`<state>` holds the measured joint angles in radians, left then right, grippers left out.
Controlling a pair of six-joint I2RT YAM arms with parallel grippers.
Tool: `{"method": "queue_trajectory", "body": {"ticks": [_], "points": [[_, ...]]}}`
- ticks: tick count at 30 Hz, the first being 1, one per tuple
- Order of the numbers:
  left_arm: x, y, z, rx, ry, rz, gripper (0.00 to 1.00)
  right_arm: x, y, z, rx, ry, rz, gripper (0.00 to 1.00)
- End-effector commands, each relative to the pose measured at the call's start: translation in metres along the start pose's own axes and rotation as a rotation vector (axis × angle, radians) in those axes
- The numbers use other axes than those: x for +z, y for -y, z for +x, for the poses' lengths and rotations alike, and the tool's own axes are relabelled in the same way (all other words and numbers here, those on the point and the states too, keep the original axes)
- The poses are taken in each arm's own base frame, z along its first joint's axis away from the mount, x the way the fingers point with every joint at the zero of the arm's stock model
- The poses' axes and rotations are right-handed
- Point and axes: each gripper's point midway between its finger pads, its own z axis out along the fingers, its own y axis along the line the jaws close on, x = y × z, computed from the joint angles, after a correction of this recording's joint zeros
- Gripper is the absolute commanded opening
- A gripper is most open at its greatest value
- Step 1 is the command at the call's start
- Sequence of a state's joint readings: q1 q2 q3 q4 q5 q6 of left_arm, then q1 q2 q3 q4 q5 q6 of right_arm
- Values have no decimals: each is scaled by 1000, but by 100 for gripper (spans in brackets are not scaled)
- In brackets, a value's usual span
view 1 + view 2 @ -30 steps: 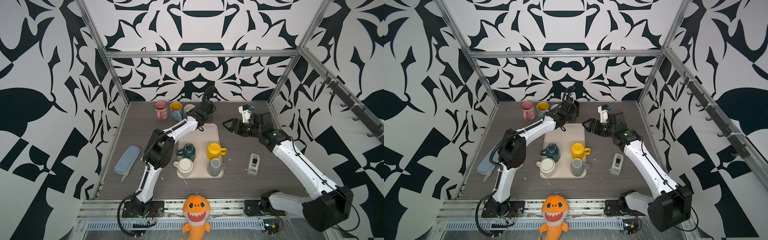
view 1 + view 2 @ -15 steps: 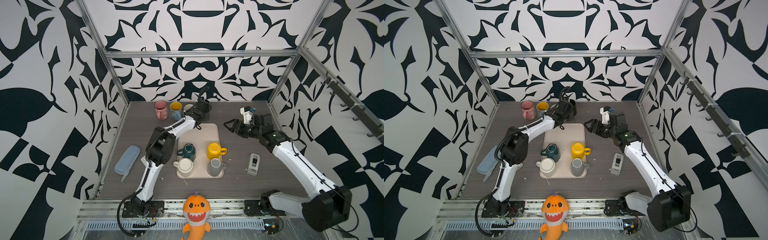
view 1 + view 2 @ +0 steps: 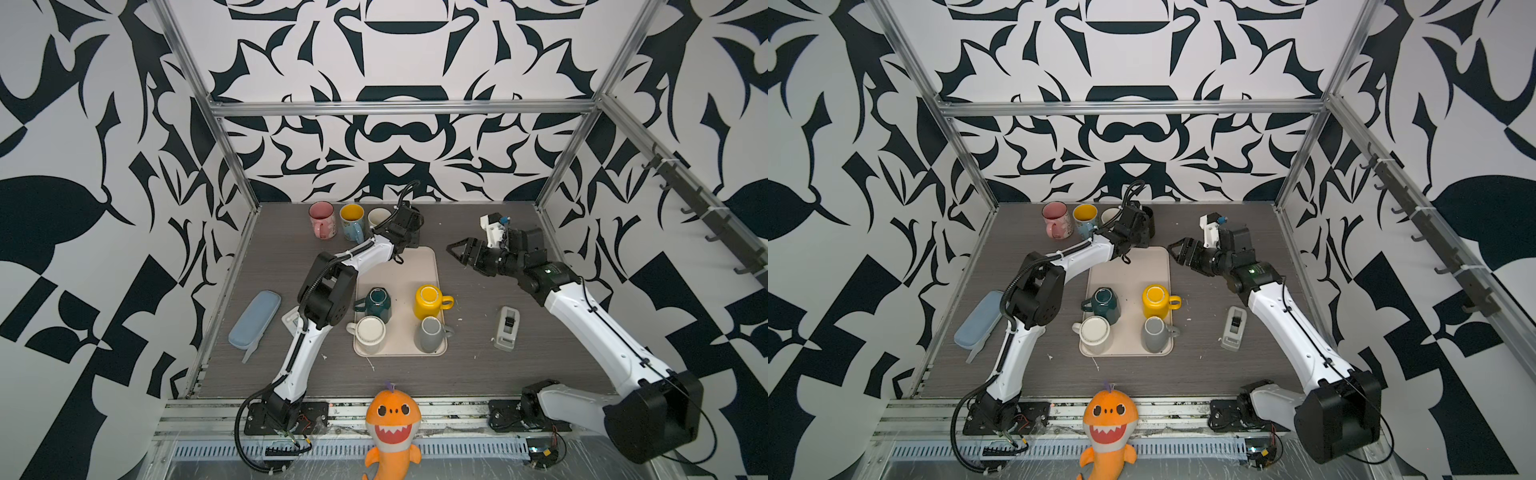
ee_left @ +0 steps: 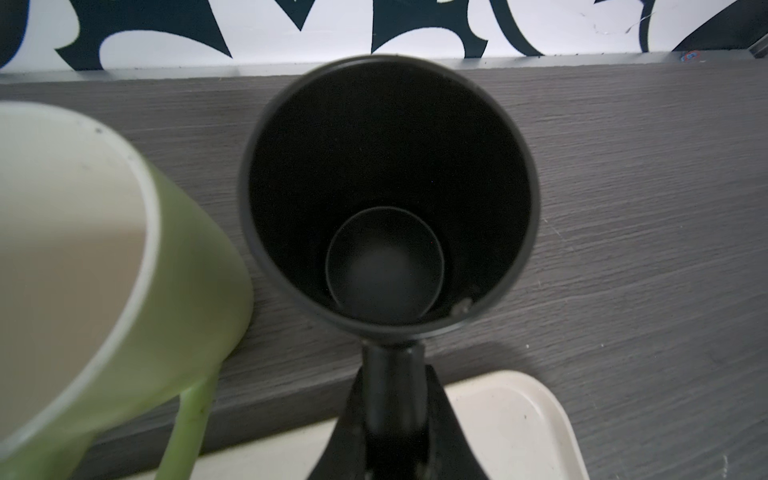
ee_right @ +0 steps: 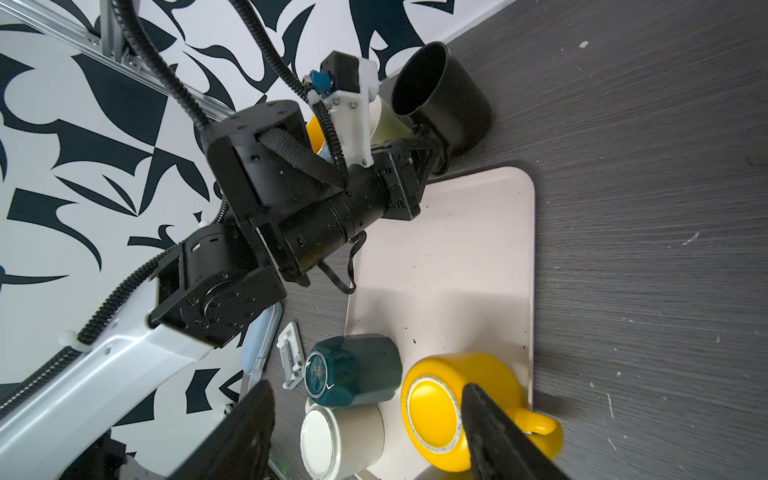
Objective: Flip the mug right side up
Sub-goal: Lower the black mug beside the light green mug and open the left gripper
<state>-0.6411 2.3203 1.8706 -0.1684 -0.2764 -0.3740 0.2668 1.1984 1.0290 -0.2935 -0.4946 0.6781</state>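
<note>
A black mug (image 4: 386,199) stands mouth up on the dark table just behind the far end of the cream tray (image 3: 415,266). It is also seen from the side in the right wrist view (image 5: 440,95). My left gripper (image 4: 392,374) is shut on the mug's handle, and in a top view (image 3: 1136,230) it covers most of the mug. My right gripper (image 3: 455,249) hovers open and empty to the right of the tray's far end. In the right wrist view its fingers (image 5: 249,432) frame the tray's mugs from above.
On the tray a teal mug (image 3: 376,303), a yellow mug (image 3: 430,301) and a cream mug (image 3: 370,332) sit upside down beside a grey mug (image 3: 430,334). A pink mug (image 3: 322,218), a blue mug (image 3: 352,222) and a green mug (image 4: 124,257) line the back. A blue case (image 3: 253,318) lies left and a tape dispenser (image 3: 507,326) right.
My left gripper has shifted a little left and down with the black mug in it. My right gripper has drawn slightly back to the right, still open.
</note>
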Motion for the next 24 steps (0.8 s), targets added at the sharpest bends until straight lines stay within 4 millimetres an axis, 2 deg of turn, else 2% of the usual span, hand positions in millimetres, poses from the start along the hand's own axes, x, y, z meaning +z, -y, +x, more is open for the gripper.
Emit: {"method": "queue_trajectory", "body": {"ticks": [1,9,14,24], "points": [[0,6,-32,-27,120,10,0,-4,-8,-7,-20,31,-34,75],[8,0,-17,-21,93,-13,0,-3,-5,-6,-16,29,-30,75],[10,-3,-11,-16,74,-26,12,-1,-5,-6,-15,26,-33,75],[2,-3,-6,-22,61,-19,29,1,-3,-5,-3,19,-37,75]]}}
